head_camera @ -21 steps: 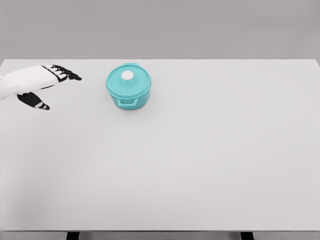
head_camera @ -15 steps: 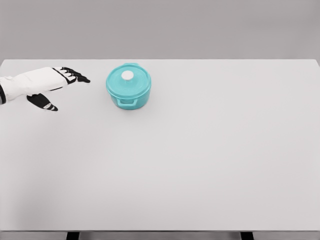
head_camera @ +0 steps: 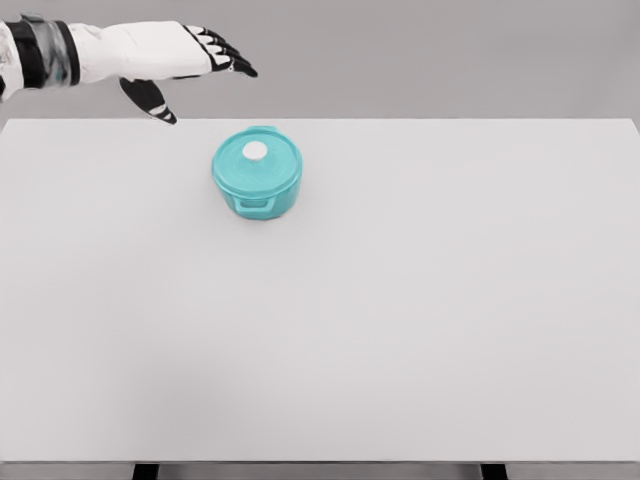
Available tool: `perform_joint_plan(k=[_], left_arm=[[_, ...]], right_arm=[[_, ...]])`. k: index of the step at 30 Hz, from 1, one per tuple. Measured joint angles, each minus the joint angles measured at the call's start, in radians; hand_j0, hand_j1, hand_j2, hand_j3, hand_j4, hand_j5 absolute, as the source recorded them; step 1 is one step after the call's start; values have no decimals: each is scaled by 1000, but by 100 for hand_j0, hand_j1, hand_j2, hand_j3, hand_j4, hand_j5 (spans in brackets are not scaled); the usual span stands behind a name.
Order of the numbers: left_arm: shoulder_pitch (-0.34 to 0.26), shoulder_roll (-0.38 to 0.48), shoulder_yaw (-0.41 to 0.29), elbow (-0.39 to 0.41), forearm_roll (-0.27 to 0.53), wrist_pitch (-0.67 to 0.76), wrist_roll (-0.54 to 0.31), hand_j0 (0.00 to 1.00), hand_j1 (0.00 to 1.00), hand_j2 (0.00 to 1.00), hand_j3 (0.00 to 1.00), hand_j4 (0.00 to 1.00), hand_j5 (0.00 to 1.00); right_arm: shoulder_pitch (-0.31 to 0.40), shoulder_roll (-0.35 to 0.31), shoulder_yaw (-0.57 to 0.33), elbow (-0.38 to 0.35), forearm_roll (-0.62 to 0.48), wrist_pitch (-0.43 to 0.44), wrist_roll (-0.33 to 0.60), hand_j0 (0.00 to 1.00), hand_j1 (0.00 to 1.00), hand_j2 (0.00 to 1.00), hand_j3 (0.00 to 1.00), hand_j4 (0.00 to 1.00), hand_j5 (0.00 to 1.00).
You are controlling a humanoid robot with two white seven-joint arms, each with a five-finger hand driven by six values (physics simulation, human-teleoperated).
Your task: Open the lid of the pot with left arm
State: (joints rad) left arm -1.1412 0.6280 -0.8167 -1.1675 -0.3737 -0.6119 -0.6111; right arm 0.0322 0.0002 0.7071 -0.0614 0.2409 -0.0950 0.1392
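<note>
A teal pot (head_camera: 257, 178) stands on the white table (head_camera: 400, 300) at the back left, its lid (head_camera: 257, 160) closed and topped by a white knob (head_camera: 256, 151). My left hand (head_camera: 195, 70) hovers high above the table's far edge, up and left of the pot, with black fingers (head_camera: 228, 52) stretched toward the right and the thumb (head_camera: 150, 98) hanging down. It is open and holds nothing. The white forearm comes in from the upper left corner. The right arm is out of view.
The table's far edge runs just behind the pot; a grey wall (head_camera: 450, 50) rises behind it.
My left hand has risen from beside the pot at table height and moved right, now hovering above and left of the lid. The pot has not moved.
</note>
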Motion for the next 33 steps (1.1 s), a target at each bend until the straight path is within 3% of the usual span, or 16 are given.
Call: perform_joint_plan(k=[5, 9, 14, 33], left_arm=[[-12, -64, -86, 30, 5, -1, 0, 100, 100, 100, 100, 100, 100], [-64, -125, -156, 95, 2, -1, 0, 100, 100, 100, 100, 100, 100], [-63, -170, -208, 159, -7, -2, 0, 100, 100, 100, 100, 100, 100], [-57, -176, -251, 195, -38, -1, 0, 86, 86, 86, 86, 86, 86]], right_arm=[[0, 0, 0, 0, 0, 0, 0, 100, 100, 100, 100, 100, 100], [0, 0, 0, 0, 0, 0, 0, 100, 100, 100, 100, 100, 100], [0, 0, 0, 0, 0, 0, 0, 100, 100, 100, 100, 100, 100], [0, 0, 0, 0, 0, 0, 0, 100, 100, 100, 100, 100, 100]])
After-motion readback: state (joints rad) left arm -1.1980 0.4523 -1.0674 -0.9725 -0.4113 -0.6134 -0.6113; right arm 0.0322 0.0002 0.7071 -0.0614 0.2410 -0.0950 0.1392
